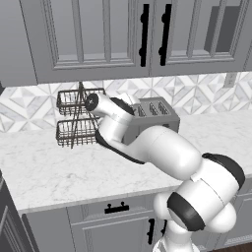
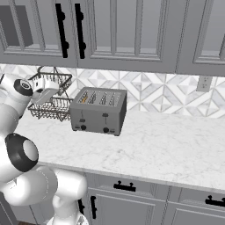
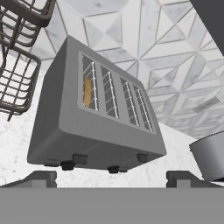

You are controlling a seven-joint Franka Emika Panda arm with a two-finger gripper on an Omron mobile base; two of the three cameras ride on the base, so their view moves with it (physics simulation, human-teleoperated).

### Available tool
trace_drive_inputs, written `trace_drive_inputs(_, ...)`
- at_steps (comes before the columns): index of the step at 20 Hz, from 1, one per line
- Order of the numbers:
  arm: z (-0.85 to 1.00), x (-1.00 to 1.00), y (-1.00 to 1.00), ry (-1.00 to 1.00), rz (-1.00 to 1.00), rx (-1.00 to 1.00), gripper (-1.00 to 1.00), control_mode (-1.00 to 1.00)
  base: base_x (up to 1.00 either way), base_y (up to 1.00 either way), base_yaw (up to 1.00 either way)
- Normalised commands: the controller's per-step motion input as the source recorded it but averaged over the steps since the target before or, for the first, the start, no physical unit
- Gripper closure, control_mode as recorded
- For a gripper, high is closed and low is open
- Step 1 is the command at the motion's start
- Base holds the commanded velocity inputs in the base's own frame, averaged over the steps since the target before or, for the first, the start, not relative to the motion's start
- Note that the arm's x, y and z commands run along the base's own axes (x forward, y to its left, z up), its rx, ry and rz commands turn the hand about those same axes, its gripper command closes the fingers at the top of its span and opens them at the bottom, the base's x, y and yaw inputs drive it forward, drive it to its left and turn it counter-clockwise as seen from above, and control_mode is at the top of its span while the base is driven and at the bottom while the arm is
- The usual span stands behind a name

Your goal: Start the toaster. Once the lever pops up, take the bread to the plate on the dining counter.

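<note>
Looking left to right, you find the wire basket rack (image 2: 50,99), then your pincer (image 3: 111,177) hanging wide open and empty, then the toaster (image 2: 99,110) on the worktop (image 2: 167,149). Its levers lie just ahead and below your fingertips; the bread (image 3: 87,92) sits in the leftmost slot, the slots running front to back.

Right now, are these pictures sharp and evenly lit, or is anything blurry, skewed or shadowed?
Left base view: sharp, flat light, no shadow under the arm. Right base view: sharp, the toaster casts no visible shadow on the marble worktop. Hand view: rolled, so the toaster looks tilted and stretched by nearness; no glare.
</note>
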Motion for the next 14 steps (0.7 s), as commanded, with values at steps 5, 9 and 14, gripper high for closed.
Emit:
trace_drive_inputs(5,0.00,0.00,0.00,0.00,0.00,0.00,-1.00,-1.00,0.00,0.00,0.00)
trace_drive_inputs(9,0.00,0.00,0.00,0.00,0.00,0.00,-1.00,-1.00,0.00,0.00,0.00)
trace_drive_inputs(14,0.00,0.00,0.00,0.00,0.00,0.00,-1.00,-1.00,0.00,0.00,0.00)
